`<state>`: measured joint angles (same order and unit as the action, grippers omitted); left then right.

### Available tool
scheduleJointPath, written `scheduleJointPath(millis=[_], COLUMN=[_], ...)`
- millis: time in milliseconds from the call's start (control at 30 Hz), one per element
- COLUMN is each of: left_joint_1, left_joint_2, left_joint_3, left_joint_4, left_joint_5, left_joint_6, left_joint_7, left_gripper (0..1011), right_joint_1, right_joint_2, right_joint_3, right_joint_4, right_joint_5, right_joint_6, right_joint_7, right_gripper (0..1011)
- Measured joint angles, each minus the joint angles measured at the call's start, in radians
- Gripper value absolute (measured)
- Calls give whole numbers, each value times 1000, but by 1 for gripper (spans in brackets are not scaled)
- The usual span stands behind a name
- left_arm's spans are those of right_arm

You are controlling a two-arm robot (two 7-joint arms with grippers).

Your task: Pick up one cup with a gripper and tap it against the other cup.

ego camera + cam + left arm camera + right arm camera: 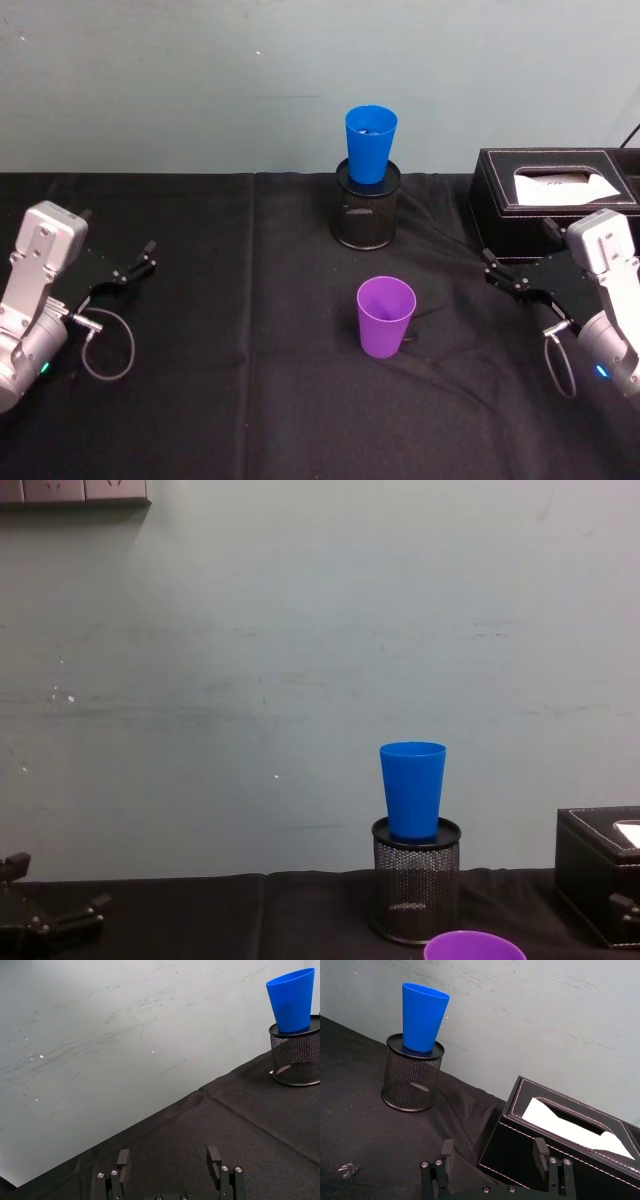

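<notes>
The left gripper [148, 257] and right gripper [490, 265] sit low at either side, flat black fingers spread apart, holding nothing. Between the two pairs of jaws, well apart from both, the smooth tapered purple cup [386, 316] stands upright on black cloth [200, 400]. Farther off, the blue cup [370, 143] stands upright on top of a wire-mesh cylinder [367, 205]. A stitched black tissue box [550, 205] lies just ahead of the right jaws.

We found an office-like test room, black cloth-draped table [250, 420], scuffed pale wall [200, 630], mesh pen holder [366, 220], tissue box [495, 210].
</notes>
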<state>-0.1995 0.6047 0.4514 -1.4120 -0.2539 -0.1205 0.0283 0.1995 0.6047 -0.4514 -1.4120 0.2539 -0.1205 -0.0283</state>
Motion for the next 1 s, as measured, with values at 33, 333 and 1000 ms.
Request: scheduleJointPath(millis=[33, 333, 1000], left_joint_1=[0, 0, 0], left_joint_2=[0, 0, 0], left_joint_3=[0, 0, 0], left_joint_4=[0, 0, 0], left_joint_5=[0, 0, 0], left_joint_6=[0, 0, 0], left_joint_7=[0, 0, 0], left_gripper=[1000, 1000, 1000], right_joint_1=[0, 0, 0], right_joint_2=[0, 0, 0], right_joint_3=[0, 0, 0], right_joint_4=[0, 0, 0], right_joint_5=[0, 0, 0], right_joint_6=[0, 0, 0], right_joint_7=[0, 0, 0], right_gripper=[1003, 1003, 1003])
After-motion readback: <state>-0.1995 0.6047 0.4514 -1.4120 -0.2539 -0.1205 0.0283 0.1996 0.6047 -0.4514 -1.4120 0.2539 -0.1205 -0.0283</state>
